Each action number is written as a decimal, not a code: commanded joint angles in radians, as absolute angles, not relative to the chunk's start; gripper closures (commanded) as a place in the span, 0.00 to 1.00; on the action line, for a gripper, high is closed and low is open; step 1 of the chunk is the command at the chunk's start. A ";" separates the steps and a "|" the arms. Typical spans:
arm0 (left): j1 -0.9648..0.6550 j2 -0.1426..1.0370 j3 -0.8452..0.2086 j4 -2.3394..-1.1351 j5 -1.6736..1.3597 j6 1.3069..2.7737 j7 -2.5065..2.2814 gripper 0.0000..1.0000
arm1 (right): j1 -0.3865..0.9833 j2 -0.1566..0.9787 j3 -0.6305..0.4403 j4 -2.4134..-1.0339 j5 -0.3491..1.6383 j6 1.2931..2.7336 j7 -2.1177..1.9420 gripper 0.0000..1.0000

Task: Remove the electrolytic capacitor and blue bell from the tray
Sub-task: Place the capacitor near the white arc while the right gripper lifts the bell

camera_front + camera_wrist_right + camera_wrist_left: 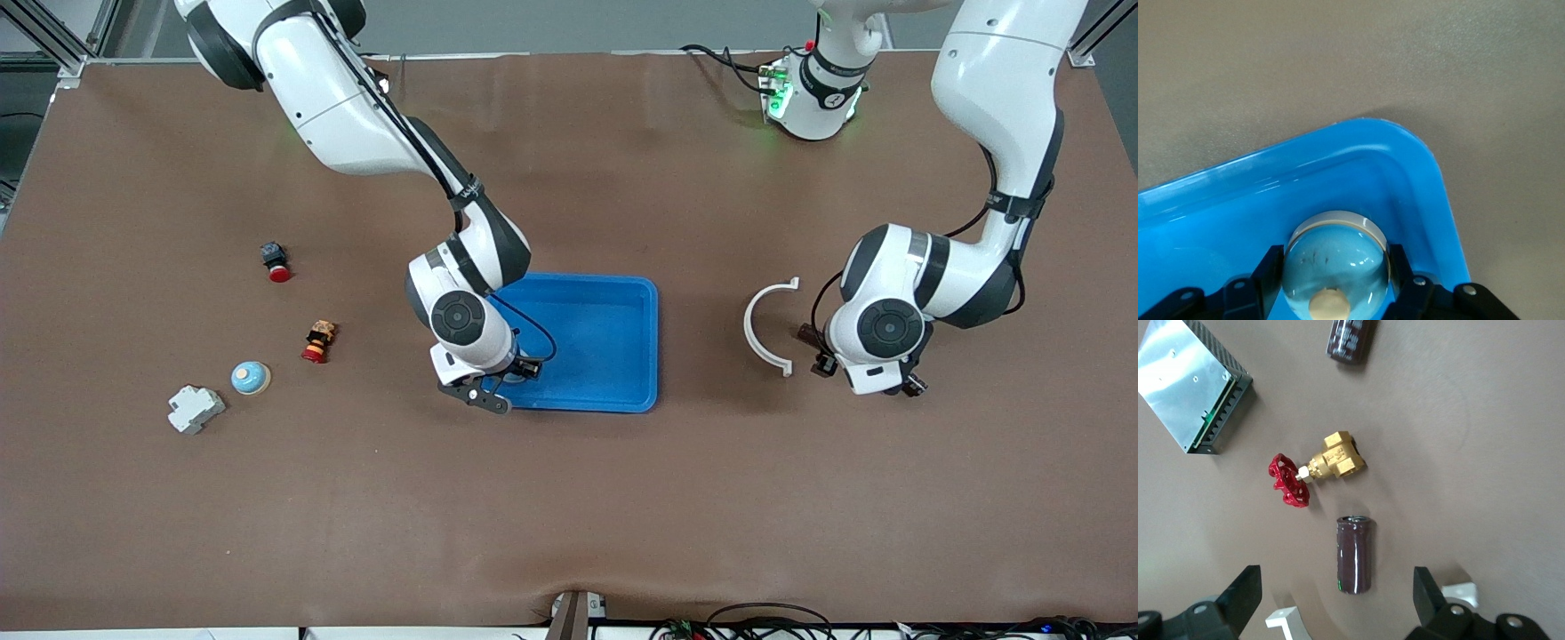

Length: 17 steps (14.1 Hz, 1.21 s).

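Observation:
A pale blue domed bell (1336,267) sits in a corner of the blue tray (1431,173), at the tray's right arm end. My right gripper (1333,257) is shut on it, one finger pressed against each side. In the front view this gripper (507,387) hangs over the tray (605,338) corner nearest the camera. A dark brown capacitor (1354,555) lies on the table under my left gripper (1335,577), which is open, its fingers wide apart and clear of the capacitor. That gripper (876,378) is at the left arm's end of the table.
Near the capacitor lie a brass valve with a red handwheel (1318,470), a metal power supply box (1191,387), a second dark capacitor (1351,340) and a white arc-shaped clamp (765,329). At the right arm's end sit another blue bell (250,378), a red button, an orange and black thing with a red end and a grey block (196,409).

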<state>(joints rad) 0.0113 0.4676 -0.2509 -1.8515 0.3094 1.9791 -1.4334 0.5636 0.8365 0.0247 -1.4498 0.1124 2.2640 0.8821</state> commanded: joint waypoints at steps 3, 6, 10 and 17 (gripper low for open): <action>0.023 0.403 -0.267 -1.815 0.258 1.924 -1.362 0.00 | 0.572 0.851 0.018 -1.424 0.095 2.263 0.902 0.87; 0.034 0.368 -0.265 -1.770 0.244 1.850 -1.290 0.00 | 0.557 0.835 0.020 -1.373 0.101 2.203 0.893 0.86; 0.066 0.304 -0.267 -1.740 0.235 1.784 -1.157 0.00 | 0.534 0.763 0.018 -1.313 0.100 2.008 0.849 0.87; 0.133 0.164 -0.265 -1.672 0.150 1.629 -0.815 0.00 | 0.359 0.500 0.018 -1.481 0.100 1.824 0.501 0.87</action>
<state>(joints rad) 0.1280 0.2075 -0.2582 -1.6856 0.1670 1.6667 -0.8949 0.3938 0.5921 0.0017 -1.3479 0.1109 1.7936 0.5677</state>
